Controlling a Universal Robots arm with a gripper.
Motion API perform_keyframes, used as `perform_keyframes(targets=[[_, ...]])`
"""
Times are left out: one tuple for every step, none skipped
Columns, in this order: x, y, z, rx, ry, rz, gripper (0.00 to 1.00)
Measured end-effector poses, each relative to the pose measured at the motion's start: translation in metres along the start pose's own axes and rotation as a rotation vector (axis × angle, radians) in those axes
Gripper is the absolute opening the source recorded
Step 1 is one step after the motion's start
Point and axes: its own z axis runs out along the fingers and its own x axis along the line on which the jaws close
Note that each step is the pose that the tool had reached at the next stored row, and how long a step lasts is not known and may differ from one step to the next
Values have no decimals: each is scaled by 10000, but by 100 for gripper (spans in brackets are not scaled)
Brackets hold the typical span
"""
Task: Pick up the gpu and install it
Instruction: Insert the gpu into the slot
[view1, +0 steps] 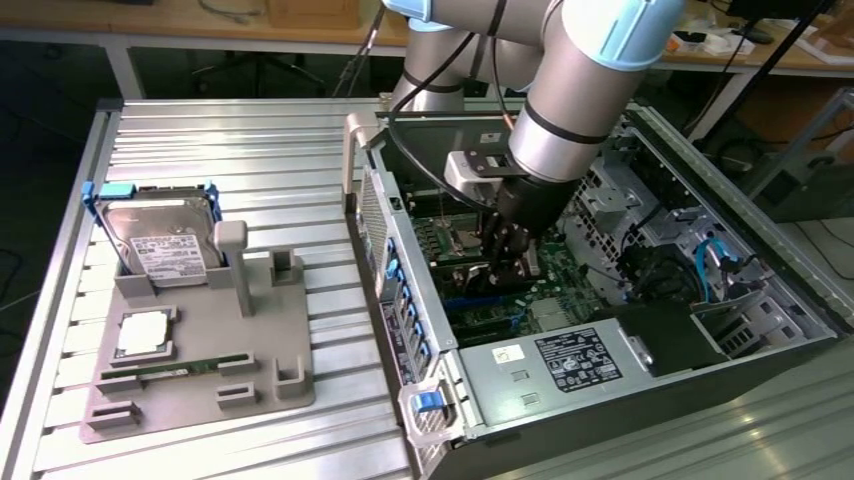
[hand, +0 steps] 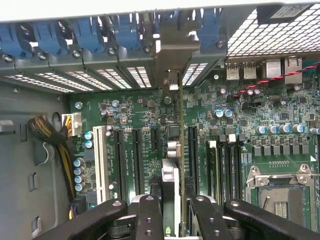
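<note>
Dark gpu (hand: 172, 150) gripped edge-on in hand (hand: 174, 207), upright over green mobo (hand: 130, 115) slots.

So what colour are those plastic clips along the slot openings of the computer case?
Blue. The clips show best in the wrist view.

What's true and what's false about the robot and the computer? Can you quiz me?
1. The gripper holds the gpu inside the computer case. True.
2. The hard drive lies inside the case. False: it stands on the gray tray outside it.
3. The memory stick rests on the tray. True.
4. The case is closed up. False: it is open, with the motherboard showing.
</note>
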Motion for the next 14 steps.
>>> perform_keyframes(targets=[[0,0,0,0,0,0,27],[1,3,0,-1,1,1,27],[1,5,2,-1,0,1,27],[1,6,2,-1,2,0,27],[2,7,3,-4,2,0,27],[3,8,5,-6,0,-1,27],[5,9,6,-10,0,1,27],[5,10,6,-18,2,4,27],[5,10,7,-26,2,6,27],[5,10,12,-28,0,7,27],[5,10,19,-30,-1,7,27],[5,9,27,-33,0,7,27],[4,9,35,-38,2,7,27],[4,8,42,-40,1,8,27]])
